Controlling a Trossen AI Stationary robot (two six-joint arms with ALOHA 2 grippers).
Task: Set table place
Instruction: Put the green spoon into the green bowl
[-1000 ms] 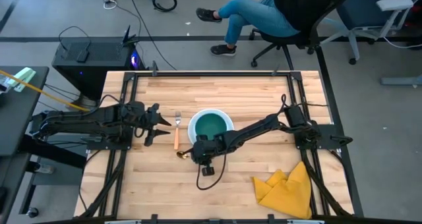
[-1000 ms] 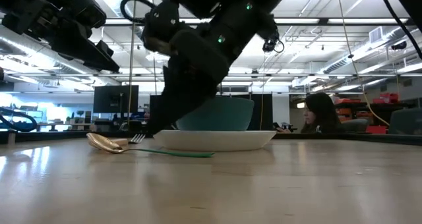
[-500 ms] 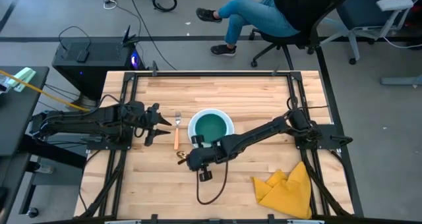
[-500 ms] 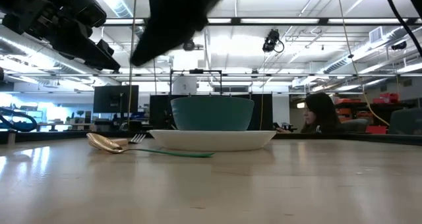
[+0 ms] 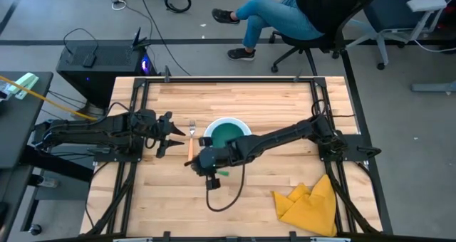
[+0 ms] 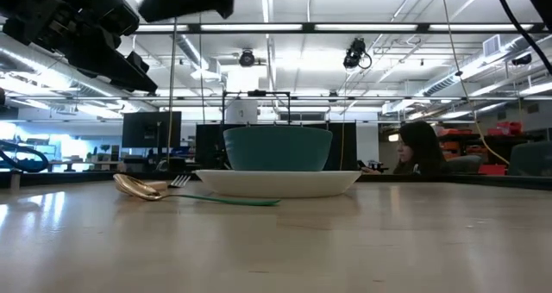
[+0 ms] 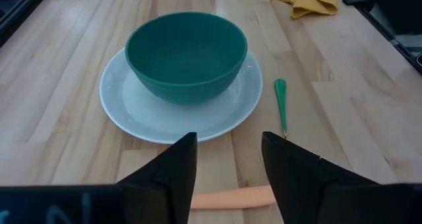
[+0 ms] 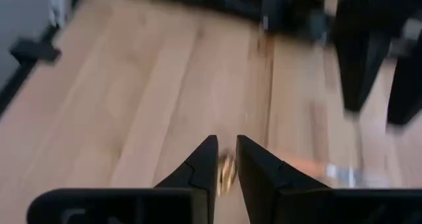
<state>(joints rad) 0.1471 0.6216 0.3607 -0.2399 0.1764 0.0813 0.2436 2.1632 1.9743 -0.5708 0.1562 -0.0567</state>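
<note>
Bare table [image 5: 249, 100] behind plate [image 5: 209, 137], right arm [image 5: 278, 137] over plate, yellow cloth [image 5: 310, 199] near corner

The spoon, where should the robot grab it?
Probably by the thin teal handle, coming straight down from above. The spoon lies flat on the table beside the plate, and the handle's sides are bare on the side away from the plate, while the gold scoop is wide and rounded.
</note>
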